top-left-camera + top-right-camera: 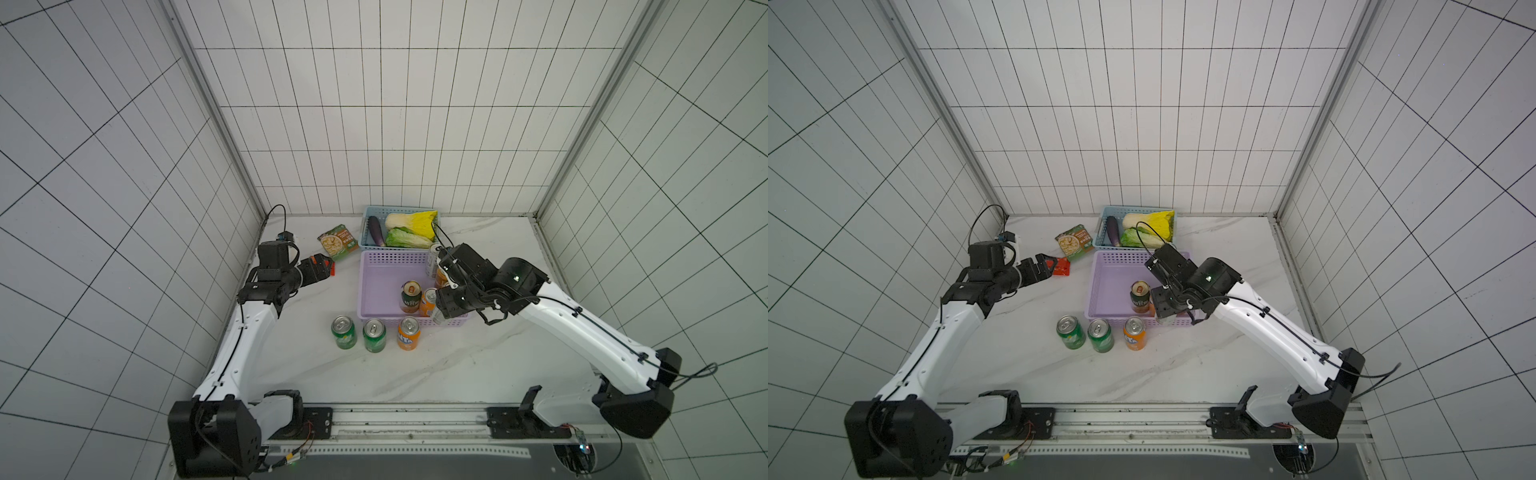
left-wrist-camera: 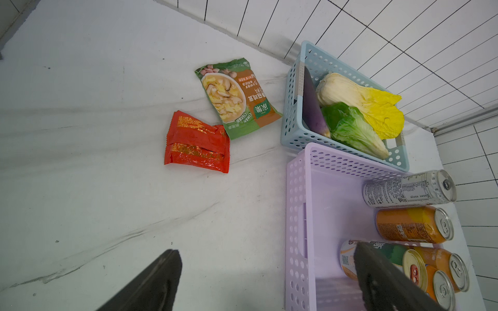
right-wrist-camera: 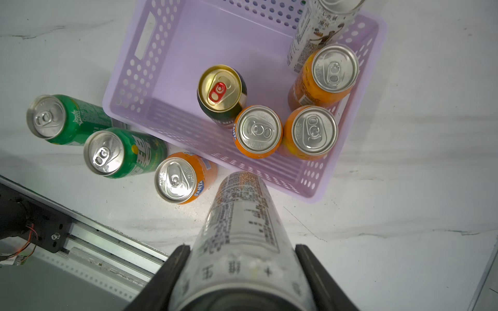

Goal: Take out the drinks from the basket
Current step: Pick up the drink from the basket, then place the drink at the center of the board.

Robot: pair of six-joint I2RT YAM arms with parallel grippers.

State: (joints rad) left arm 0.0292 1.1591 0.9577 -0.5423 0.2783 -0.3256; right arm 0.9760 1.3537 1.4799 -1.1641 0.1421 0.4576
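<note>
Right claw [image 3: 241,250] clasps a silver can [image 3: 242,215], marbled surface [image 3: 390,215] beneath; left claw [image 2: 266,250] gapes empty amid tiled walls [image 1: 374,104].

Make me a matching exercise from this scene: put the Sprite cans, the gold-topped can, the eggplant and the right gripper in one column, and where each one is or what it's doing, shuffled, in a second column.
Things
1. Sprite cans
2. gold-topped dark green can
3. eggplant
4. right gripper

Places or states
A. lying in the light blue basket
B. fingers closed on a slim silver can
C. upright on the table, outside the lilac basket
D. upright inside the lilac basket

Pairs: 1-C, 2-D, 3-A, 4-B
</note>
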